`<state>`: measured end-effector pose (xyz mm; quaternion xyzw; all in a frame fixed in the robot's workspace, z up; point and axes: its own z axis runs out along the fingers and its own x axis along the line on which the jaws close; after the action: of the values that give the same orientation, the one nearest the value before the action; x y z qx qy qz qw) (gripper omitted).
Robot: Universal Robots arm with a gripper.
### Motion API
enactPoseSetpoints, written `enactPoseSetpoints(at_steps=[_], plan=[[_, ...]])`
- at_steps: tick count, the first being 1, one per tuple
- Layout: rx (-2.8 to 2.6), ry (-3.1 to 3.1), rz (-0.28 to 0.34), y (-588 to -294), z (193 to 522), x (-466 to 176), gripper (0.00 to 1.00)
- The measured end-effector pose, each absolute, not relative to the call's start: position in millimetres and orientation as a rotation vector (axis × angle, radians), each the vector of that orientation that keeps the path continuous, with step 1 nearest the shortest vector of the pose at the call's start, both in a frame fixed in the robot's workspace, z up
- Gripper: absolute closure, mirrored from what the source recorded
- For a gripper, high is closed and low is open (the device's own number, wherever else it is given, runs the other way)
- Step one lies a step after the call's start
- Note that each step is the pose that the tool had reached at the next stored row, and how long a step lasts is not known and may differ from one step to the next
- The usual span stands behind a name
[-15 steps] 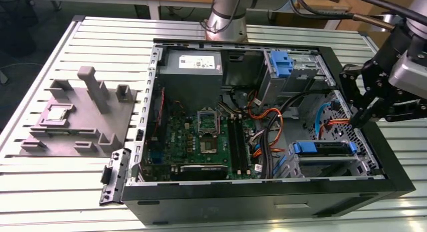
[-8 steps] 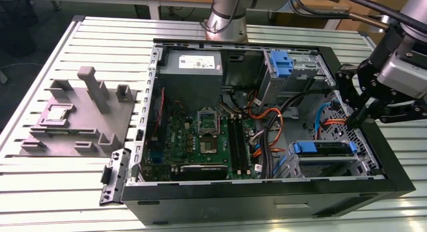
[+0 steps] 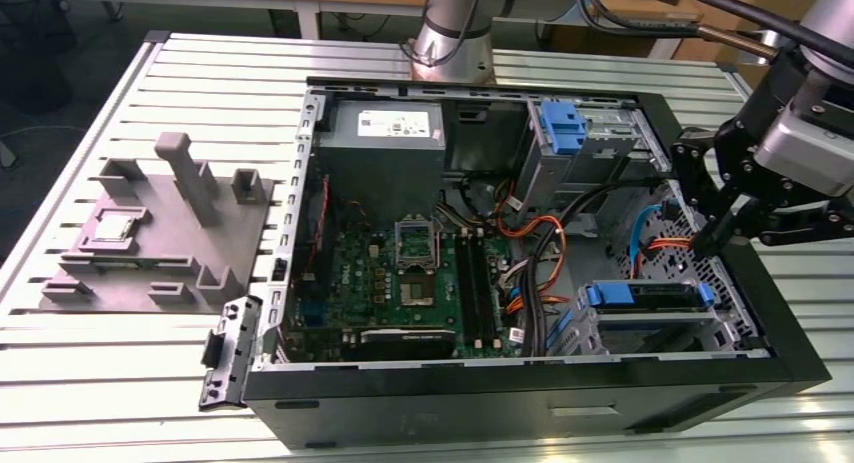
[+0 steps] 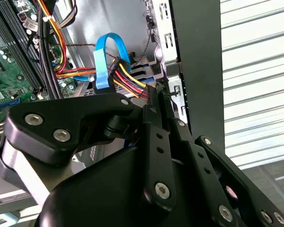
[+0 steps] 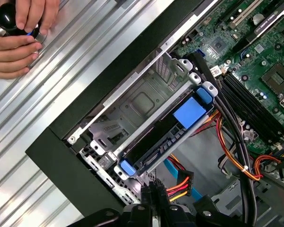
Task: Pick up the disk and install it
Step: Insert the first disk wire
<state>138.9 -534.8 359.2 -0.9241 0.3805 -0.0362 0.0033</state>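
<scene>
Gripper [image 3: 710, 245] fingers [image 5: 151, 201] closed on the power cable, above the seated disk [image 5: 166, 142].

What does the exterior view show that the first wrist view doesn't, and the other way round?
The exterior view takes in the whole open computer case, the grey fixture plate on the table at the exterior view's left, and the large grey power-supply box. The first wrist view adds a person's hands holding a black knob on the slatted table outside the case. Both share the motherboard, the blue-bracketed disk in the drive cage, and the gripper.
</scene>
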Motion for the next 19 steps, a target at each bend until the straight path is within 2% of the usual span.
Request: enactPoseSetpoints(at_steps=[19], plan=[[-2.708,1.597,-0.115,-534.8,352.3,137.5,0.84]])
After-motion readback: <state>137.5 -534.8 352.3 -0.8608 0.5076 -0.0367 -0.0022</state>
